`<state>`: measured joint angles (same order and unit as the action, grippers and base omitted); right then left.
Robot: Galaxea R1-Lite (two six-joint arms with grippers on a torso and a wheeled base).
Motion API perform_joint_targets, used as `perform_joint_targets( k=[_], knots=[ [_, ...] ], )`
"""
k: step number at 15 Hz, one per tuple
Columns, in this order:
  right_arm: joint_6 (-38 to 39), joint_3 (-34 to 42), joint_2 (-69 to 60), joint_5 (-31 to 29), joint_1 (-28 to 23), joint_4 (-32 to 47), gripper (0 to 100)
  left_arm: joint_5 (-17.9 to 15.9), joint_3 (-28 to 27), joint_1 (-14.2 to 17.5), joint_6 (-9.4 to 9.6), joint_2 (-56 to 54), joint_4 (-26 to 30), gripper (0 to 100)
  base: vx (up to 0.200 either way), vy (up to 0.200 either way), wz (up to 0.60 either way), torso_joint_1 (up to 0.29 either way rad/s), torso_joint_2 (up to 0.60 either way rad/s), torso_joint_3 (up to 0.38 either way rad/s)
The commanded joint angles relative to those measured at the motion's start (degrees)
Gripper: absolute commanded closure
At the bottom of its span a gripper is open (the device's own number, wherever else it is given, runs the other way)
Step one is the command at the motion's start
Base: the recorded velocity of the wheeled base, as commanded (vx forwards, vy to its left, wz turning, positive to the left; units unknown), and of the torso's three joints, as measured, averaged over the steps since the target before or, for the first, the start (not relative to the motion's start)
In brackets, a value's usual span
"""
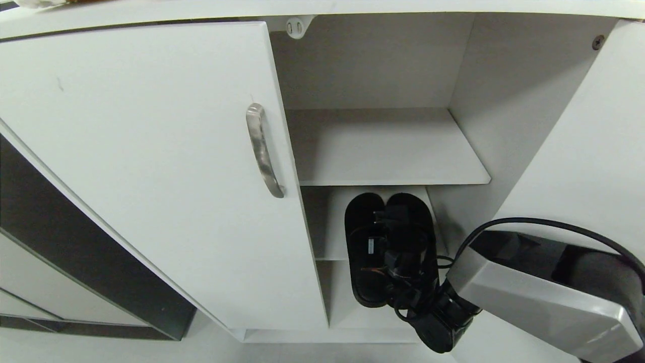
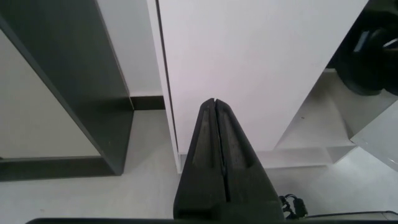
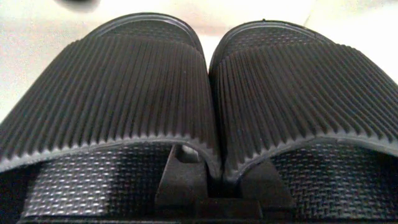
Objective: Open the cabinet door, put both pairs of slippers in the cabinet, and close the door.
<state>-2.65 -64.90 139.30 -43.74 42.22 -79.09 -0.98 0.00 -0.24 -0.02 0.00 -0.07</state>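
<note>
A pair of black slippers (image 1: 364, 252) lies side by side, toes into the cabinet's lower compartment (image 1: 335, 237). My right gripper (image 1: 403, 247) is shut on them; in the right wrist view its fingers (image 3: 180, 180) pinch the two ribbed straps (image 3: 211, 106) together at their inner edges. Whether the soles rest on the lower shelf I cannot tell. My left gripper (image 2: 214, 109) is shut with nothing in it, held back from the left door. The slippers (image 2: 373, 59) also show past that door.
The left door (image 1: 141, 151) with its metal handle (image 1: 263, 151) covers the cabinet's left half. The right door (image 1: 584, 151) is swung open beside my right arm. A bare middle shelf (image 1: 388, 151) sits above the slippers. Dark furniture (image 1: 90, 262) stands to the left.
</note>
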Motion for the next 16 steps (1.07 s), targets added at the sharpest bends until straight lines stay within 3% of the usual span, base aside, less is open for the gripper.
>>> perform_joint_targets(
  k=[1,8,12,16],
  knots=[
    [0.10,-3.65,1.50,0.06,-0.64,2.36,100,0.01,0.00,-0.02,0.02,0.09,-0.01,100,0.000,0.000,0.00,0.000,0.00,0.000],
    [0.18,-22.20,5.81,0.06,-3.10,14.58,100,0.01,0.00,0.07,-0.42,0.09,-0.01,100,0.000,0.000,0.00,0.000,0.00,0.000],
    [0.80,-28.96,8.09,0.06,-3.90,18.62,100,0.01,0.00,-0.02,-0.42,0.09,-0.01,100,0.000,0.000,0.00,0.000,0.00,0.000],
    [6.34,-31.69,8.18,0.06,-4.77,26.62,100,0.01,0.00,-0.02,-0.42,0.09,-0.01,100,0.000,0.000,0.00,0.000,0.00,0.000]
  ],
)
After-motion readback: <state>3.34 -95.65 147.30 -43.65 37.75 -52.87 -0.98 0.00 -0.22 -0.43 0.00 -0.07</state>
